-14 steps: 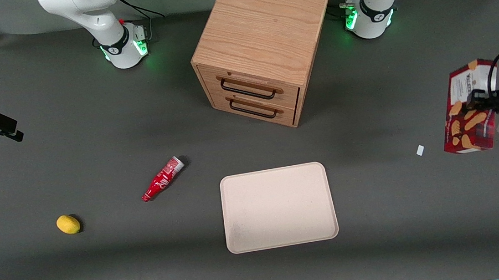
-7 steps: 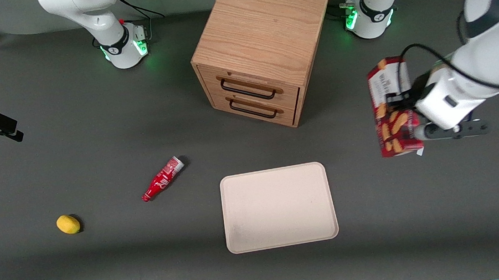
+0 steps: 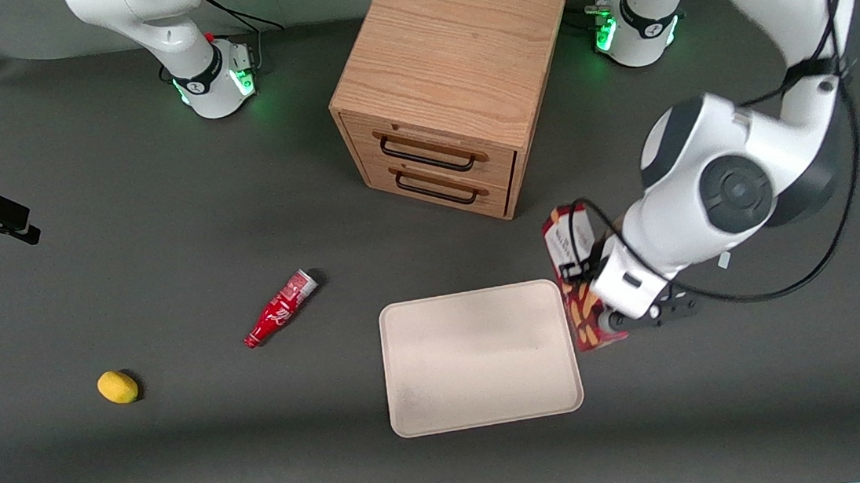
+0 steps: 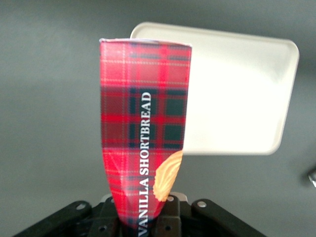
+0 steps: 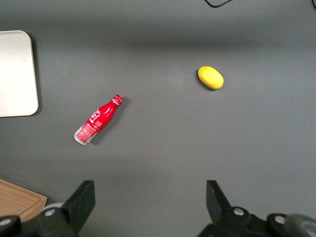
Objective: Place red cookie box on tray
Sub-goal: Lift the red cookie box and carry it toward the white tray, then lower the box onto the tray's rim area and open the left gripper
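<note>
The red cookie box (image 3: 567, 242), dark red plaid with cookie pictures, hangs in the air in my left gripper (image 3: 602, 293). It stands on end just beside the tray's (image 3: 480, 355) edge toward the working arm's end. In the left wrist view the gripper (image 4: 145, 219) is shut on the lower end of the cookie box (image 4: 143, 123), pinching it narrow. The cream tray (image 4: 237, 94) lies flat below it, with nothing on it. The right wrist view shows only one end of the tray (image 5: 15, 74).
A wooden two-drawer cabinet (image 3: 454, 81) stands farther from the front camera than the tray. A red bottle (image 3: 281, 307) lies on its side beside the tray, toward the parked arm's end. A yellow lemon-like fruit (image 3: 117, 387) lies farther that way.
My gripper has carried the cookie box from the working arm's end of the table toward the tray, and nearer to the front camera. Nothing else moved.
</note>
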